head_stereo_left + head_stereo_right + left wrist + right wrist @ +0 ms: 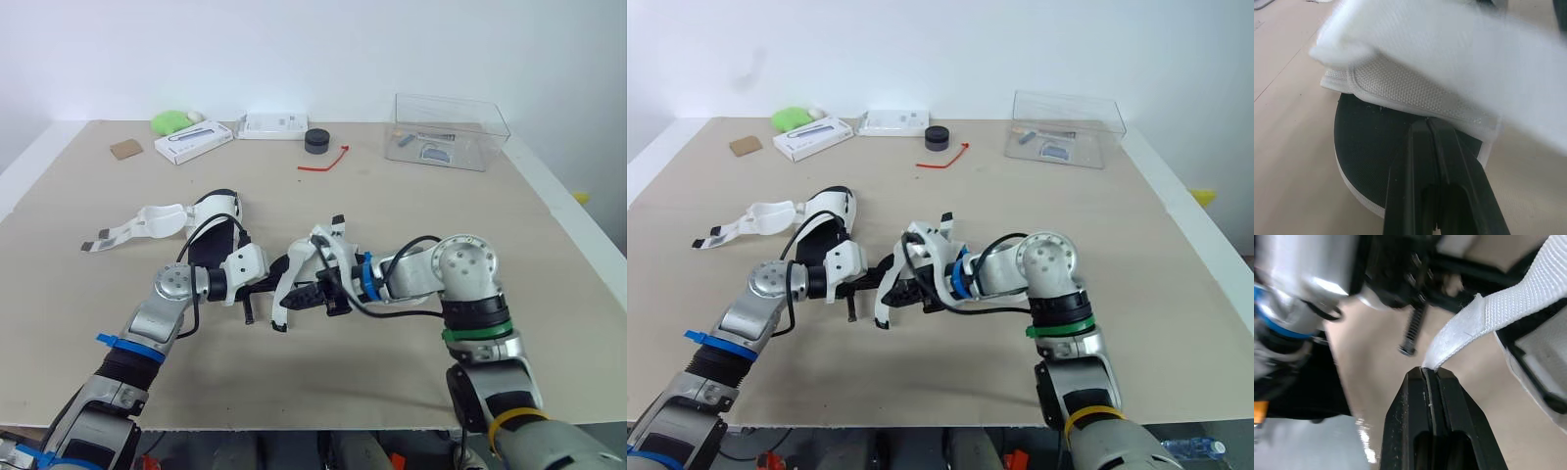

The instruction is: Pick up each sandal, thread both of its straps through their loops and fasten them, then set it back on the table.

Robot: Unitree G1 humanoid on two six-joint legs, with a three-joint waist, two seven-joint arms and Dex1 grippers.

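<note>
From the head camera, both arms bend inward over the table (pixel 411 362) and meet near its middle. The left forearm reaches forward and to the right, and the right elbow sticks out with its wrist turned back towards the left. Between them sits one sandal (pixel 294 279), its white straps loose. The left gripper (pixel 277 274) is at it, with the right gripper (pixel 312 294) close by. The second sandal (pixel 217 211) lies further back on the left with its straps splayed open on the tabletop, close beside the left gripper.

In the left wrist view, the two black fingers (pixel 1449 161) are pressed together with no gap. They lie over the black insole (pixel 1366 147), with their tips against the hem of the white mesh upper (pixel 1415 83) (whether they pinch anything, I cannot tell).

In the right wrist view, the fingers (pixel 1454 406) are clamped together on the end of a white webbing strap (pixel 1508 308), which rises out from between their tips.
</note>
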